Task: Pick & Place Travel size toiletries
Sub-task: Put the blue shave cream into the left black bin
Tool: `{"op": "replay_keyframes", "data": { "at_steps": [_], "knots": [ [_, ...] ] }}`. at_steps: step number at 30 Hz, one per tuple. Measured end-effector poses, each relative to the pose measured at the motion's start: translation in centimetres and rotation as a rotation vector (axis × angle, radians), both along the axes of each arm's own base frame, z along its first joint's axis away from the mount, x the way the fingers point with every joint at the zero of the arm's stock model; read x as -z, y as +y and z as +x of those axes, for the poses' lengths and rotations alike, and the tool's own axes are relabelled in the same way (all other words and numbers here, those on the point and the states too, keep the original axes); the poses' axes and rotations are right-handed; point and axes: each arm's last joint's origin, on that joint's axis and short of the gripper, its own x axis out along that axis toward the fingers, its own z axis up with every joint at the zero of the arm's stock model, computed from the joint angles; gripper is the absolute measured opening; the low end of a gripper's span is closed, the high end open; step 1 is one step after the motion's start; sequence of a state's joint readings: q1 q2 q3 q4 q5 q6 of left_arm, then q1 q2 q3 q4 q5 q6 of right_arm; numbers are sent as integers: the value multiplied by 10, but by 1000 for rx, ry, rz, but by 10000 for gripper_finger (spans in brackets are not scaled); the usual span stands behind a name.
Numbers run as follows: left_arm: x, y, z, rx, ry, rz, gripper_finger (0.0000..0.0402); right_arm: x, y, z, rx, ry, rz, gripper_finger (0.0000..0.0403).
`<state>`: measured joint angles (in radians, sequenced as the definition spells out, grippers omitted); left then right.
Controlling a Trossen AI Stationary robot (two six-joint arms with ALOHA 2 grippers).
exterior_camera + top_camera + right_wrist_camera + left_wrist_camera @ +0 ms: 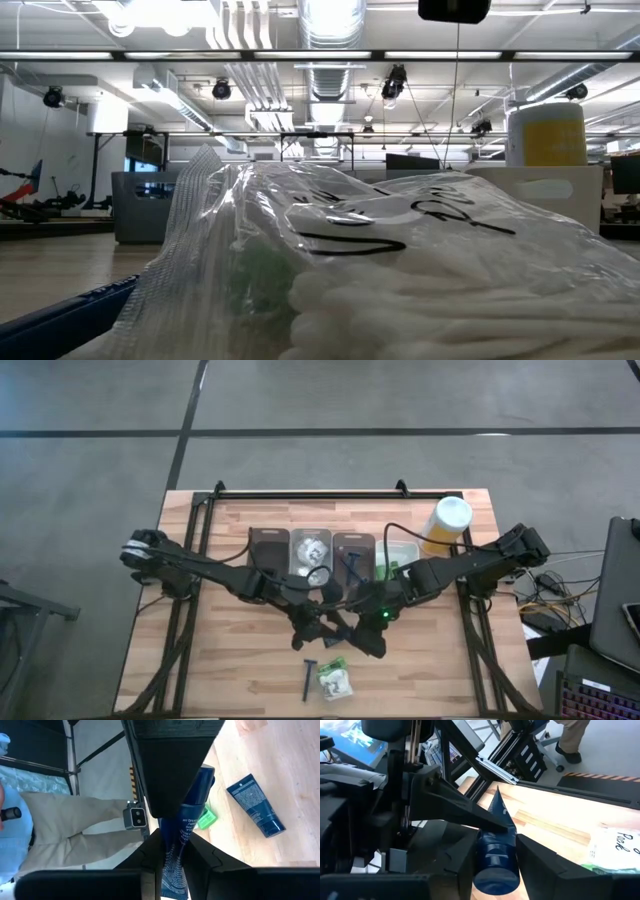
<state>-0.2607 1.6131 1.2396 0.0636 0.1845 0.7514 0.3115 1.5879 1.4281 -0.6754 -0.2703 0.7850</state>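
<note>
both grippers clamp one dark blue plastic tube point(186, 827) at opposite ends: left gripper point(495, 865), right gripper point(172, 862), mid-table in front of the trays. risk: uneven pull or early release drops it.

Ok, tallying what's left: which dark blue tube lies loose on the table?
The flat-lying dark blue tube on the bare wood; the second tube is in the right gripper.

left arm: we reach in from the left edge to table centre | left gripper point(318, 632): closed on a dark blue tube point(495, 857) | right arm: angled in from right | right gripper point(368, 632): clamped on the same tube
</note>
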Motion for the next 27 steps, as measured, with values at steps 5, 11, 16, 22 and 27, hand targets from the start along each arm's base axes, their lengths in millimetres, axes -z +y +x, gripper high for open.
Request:
{"op": "replay_keyframes", "data": {
  "at_steps": [5, 11, 16, 22, 27],
  "knots": [
    [1, 1, -1, -35, 27, -9, 108, 0, 0, 0, 8, 6, 1, 50],
    [2, 3, -6, -112, 98, -11, 83, 1, -1, 0, 31, 18, 5, 81],
    [5, 4, -10, -134, 140, 6, 52, -2, -1, 0, 31, 3, -2, 135],
    [10, 7, -8, -173, 166, 30, 15, 13, -5, -2, 60, 68, -154, 156],
    [14, 12, -10, -303, 219, 19, 27, 32, -6, -3, 73, 148, -227, 93]
  ]
}}
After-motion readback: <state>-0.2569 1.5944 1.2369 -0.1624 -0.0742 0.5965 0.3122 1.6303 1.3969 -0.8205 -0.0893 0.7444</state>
